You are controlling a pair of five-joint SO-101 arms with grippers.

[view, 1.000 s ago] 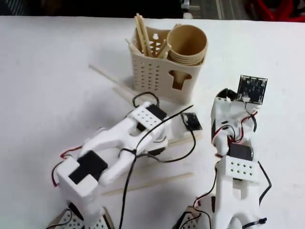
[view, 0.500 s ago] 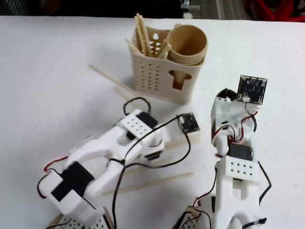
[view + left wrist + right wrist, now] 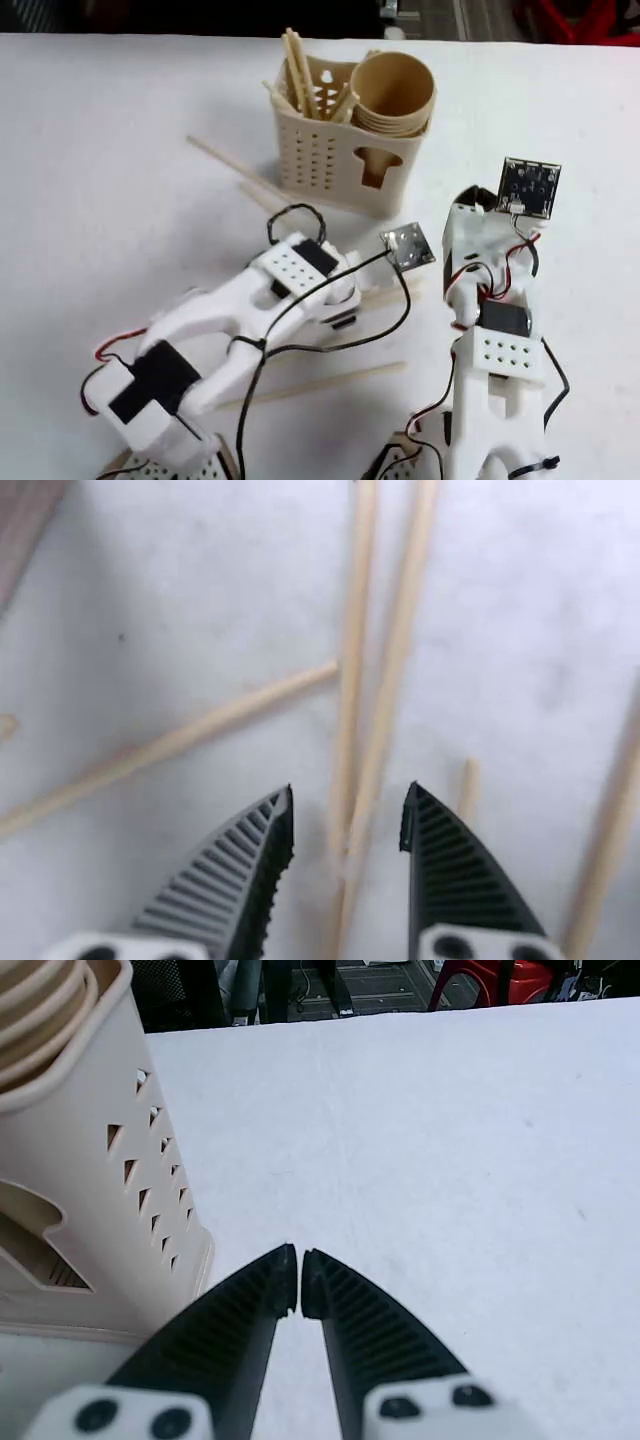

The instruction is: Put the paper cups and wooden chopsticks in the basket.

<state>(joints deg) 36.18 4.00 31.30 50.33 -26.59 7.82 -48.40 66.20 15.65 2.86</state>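
My left gripper (image 3: 345, 815) is spread open just above the table (image 3: 150, 590). Its two black fingers (image 3: 240, 880) straddle a pair of chopsticks (image 3: 365, 720) lying side by side on the surface, and I can't tell whether either finger touches the wood. A slanted stick (image 3: 170, 742) lies with its end against that pair. In the high view this arm runs from the lower left toward the middle of the frame.

My right gripper (image 3: 298, 1282) is clenched, tips meeting, with nothing between them. It sits low, just beside the basket (image 3: 345, 165). That arm fills the lower right of the high view.

The basket stands at upper centre. It holds a stack of paper cups (image 3: 395, 90) on its right side and a bundle of upright chopsticks (image 3: 300, 70) on its left. A loose stick (image 3: 330, 382) lies at lower centre, and a long stick (image 3: 225, 160) lies left of the basket.
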